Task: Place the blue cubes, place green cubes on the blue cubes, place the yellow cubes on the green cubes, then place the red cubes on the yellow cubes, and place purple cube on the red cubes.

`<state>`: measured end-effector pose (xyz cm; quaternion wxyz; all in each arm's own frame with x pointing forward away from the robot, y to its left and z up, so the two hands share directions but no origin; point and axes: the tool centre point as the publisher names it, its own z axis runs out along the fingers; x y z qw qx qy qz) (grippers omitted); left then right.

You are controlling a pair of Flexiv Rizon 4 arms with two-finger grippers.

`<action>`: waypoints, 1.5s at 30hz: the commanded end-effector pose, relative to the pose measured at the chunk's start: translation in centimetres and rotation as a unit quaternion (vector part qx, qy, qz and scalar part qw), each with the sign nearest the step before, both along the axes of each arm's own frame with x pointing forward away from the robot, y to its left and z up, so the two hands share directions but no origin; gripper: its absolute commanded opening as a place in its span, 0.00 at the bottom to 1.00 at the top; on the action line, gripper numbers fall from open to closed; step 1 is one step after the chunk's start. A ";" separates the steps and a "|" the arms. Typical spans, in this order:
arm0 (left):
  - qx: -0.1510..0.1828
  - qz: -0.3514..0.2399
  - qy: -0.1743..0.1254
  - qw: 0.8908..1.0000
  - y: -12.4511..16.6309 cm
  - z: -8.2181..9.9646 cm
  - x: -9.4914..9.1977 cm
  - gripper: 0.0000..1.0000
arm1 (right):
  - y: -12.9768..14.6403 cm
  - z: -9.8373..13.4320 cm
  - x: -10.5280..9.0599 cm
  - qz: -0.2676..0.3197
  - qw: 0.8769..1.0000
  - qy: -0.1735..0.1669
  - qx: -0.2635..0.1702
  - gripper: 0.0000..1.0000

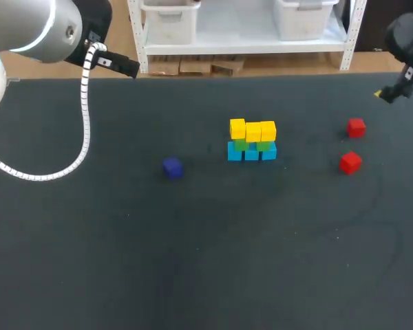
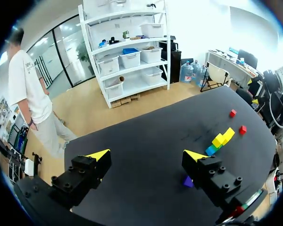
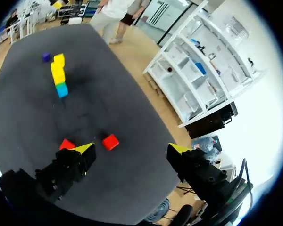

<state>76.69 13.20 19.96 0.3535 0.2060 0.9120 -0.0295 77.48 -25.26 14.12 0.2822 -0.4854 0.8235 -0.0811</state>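
Note:
A stack stands mid-table: a row of blue cubes at the bottom, green cubes on them, yellow cubes on top. Two red cubes lie apart to its right. The purple cube lies to its left. My left gripper is open and empty, high over the table's far left corner, with the purple cube down on the table to its right. My right gripper is open and empty at the far right edge, above the red cubes. In the head view only one yellow tip shows.
The dark table holds nothing else. The left arm's white coiled cable hangs over the table's left part. The stack lies well to the left of the right gripper.

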 end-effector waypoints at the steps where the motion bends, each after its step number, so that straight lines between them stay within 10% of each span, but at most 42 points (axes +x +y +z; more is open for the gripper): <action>1: -0.001 -0.003 0.001 1.000 0.2 0.0 0.0 1.00 | 0.7 -0.3 1.0 0.013 0.998 0.054 0.002 1.00; 31: -0.001 -0.003 0.001 1.000 0.2 0.0 0.0 1.00 | 5.0 -4.9 0.7 0.238 0.961 0.100 -0.102 1.00; 40: -0.001 -0.003 0.001 1.000 0.2 0.0 0.0 1.00 | 3.7 -6.6 3.1 0.237 0.952 0.132 -0.142 1.00; 45: -0.001 -0.003 0.001 1.000 0.2 0.0 0.0 1.00 | 3.3 -7.5 4.3 0.213 0.958 0.166 -0.094 1.00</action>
